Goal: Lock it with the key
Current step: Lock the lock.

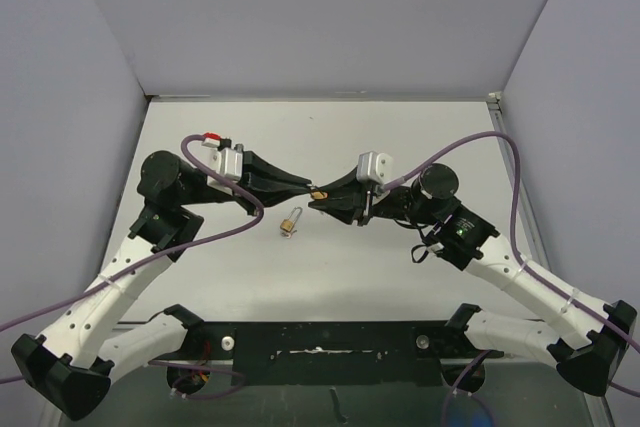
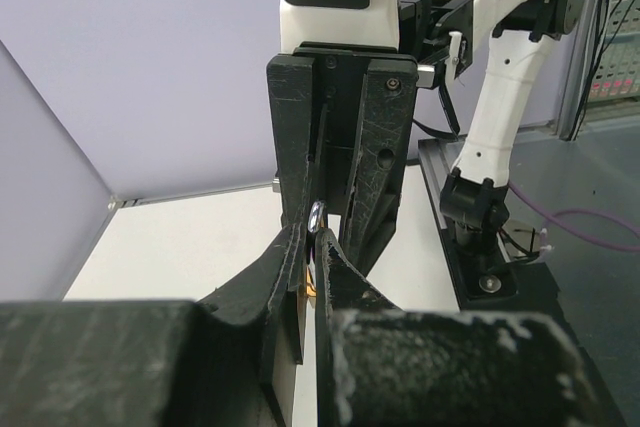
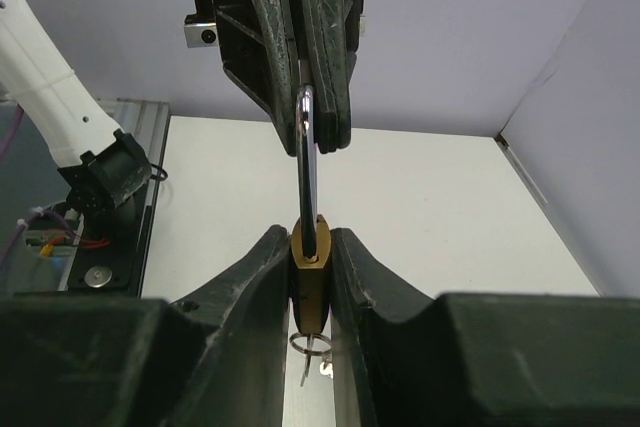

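**Left gripper.** The left gripper (image 3: 318, 122) is closed. Its two black fingers (image 3: 262, 57) clamp the top bend of the shackle (image 3: 307, 162), with no gap showing beside the steel. In its own wrist view, the left gripper (image 2: 312, 247) fingers converge to a point where a short silver arc of the shackle emerges from between them.

**Right gripper.** The right gripper (image 3: 311, 247) is closed on the brass body of the padlock (image 3: 311, 272). One finger presses against each flat side. The jaws stand apart only by the thickness of the body.

**Padlock position.** The padlock is held clear of the table (image 1: 400, 277), between the two grippers, near the centre of the work area. In the overhead view the fingertips of the left gripper (image 1: 305, 187) and the right gripper (image 1: 326, 198) almost meet, with the padlock (image 1: 318, 193) showing as a small brass spot between them. In the right wrist view the shackle stands raised out of the body and runs straight from the right gripper to the left.

**Second padlock.** A small brass-and-silver object lies on the table just in front of the left gripper tip. It reads as a second padlock. Neither gripper touches it.

**Ring.** A thin wire ring (image 3: 306, 342) shows below the padlock body, in the gap between the right fingers. This ring hangs from the padlock.
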Available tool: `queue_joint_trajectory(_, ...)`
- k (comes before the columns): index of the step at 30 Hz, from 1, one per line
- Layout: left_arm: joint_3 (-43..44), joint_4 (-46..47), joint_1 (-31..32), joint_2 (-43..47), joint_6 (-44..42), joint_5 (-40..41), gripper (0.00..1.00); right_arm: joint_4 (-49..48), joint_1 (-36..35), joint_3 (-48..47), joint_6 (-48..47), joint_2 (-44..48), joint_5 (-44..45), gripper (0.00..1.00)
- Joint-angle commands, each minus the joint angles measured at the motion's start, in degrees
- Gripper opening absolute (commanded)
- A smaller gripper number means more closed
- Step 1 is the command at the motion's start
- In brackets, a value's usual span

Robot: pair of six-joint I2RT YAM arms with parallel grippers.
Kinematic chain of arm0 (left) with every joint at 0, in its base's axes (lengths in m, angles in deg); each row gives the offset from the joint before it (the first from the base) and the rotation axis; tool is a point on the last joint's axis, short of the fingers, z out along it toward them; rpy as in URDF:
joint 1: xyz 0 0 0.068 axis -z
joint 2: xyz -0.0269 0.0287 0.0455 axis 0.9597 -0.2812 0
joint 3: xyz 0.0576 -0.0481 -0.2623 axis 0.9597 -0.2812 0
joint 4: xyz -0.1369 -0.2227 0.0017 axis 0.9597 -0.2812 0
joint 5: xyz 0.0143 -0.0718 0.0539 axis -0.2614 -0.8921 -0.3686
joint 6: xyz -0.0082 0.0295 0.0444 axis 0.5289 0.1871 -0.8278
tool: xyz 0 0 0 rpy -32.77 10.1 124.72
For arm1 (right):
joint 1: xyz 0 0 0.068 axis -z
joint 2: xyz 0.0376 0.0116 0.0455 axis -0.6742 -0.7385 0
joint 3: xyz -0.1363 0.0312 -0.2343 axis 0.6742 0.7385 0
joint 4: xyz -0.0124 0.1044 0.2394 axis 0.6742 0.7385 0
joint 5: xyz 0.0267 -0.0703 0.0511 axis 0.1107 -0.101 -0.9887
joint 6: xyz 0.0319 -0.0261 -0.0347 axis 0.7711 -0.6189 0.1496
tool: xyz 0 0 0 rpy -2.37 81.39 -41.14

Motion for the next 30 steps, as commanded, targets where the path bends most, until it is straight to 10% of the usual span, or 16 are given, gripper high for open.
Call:
queue_joint_trajectory(1,-2.9,-9.8,2.3,-4.0,1.6,-5.1,0.00,-18.5,-0.4,-8.8,1.4,2.0,-1.4,0.00)
queue_joint_trajectory(24,-3.3,-12.2,5.0,-1.9,-0.9,10.5,0.00,-12.0,-0.4,-5.5,0.5,3.4,3.7,0.01)
queue_joint_trajectory(30,-2.0,-12.5,5.0,0.5,-2.1,20.6,0.00,-9.6,-0.4,-0.7,0.6,4.2,7.0,0.25)
